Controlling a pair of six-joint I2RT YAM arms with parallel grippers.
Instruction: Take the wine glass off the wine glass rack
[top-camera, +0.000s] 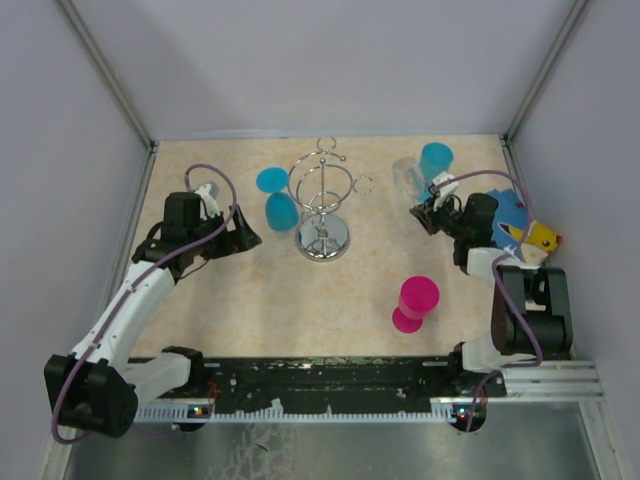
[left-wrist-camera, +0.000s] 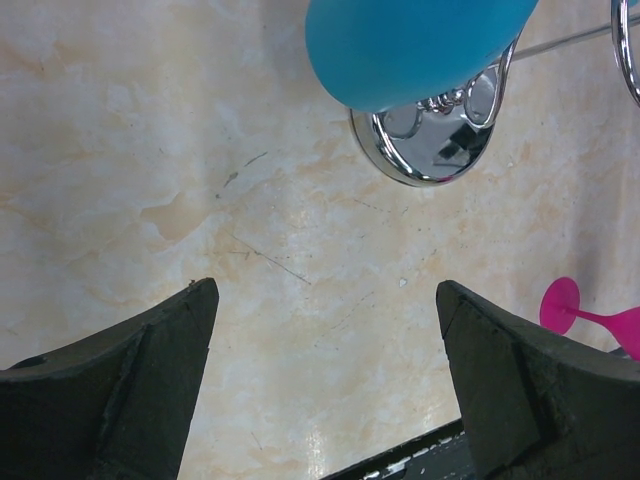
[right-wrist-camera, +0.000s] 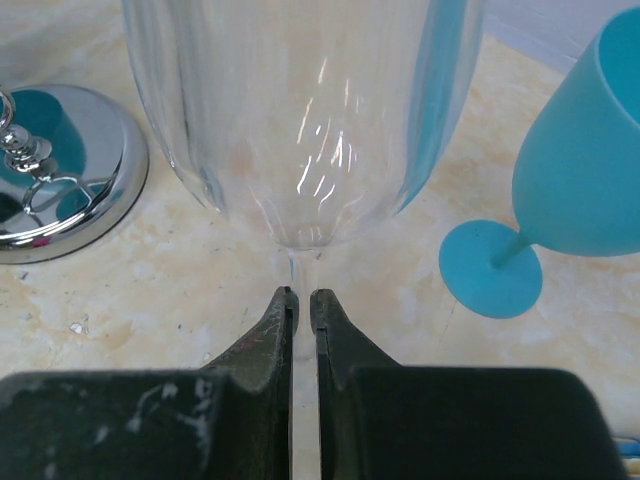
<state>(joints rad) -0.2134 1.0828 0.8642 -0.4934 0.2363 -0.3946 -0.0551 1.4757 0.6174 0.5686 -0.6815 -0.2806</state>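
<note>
The chrome wine glass rack (top-camera: 323, 205) stands mid-table, its round mirror base (left-wrist-camera: 425, 150) and base edge (right-wrist-camera: 60, 180) showing in both wrist views. A blue wine glass (top-camera: 276, 198) hangs on its left side, bowl down (left-wrist-camera: 415, 45). My right gripper (top-camera: 428, 212) is shut on the stem of a clear wine glass (right-wrist-camera: 300, 110), held away from the rack at the right (top-camera: 408, 178); its fingers (right-wrist-camera: 275, 330) pinch the stem. My left gripper (top-camera: 245, 238) is open and empty, left of the rack, its fingers (left-wrist-camera: 150, 360) wide apart over bare table.
A blue wine glass (top-camera: 436, 160) stands upright at the back right, also in the right wrist view (right-wrist-camera: 570, 190). A pink wine glass (top-camera: 415, 303) stands at the front right. A blue and yellow plush toy (top-camera: 525, 230) sits by the right wall.
</note>
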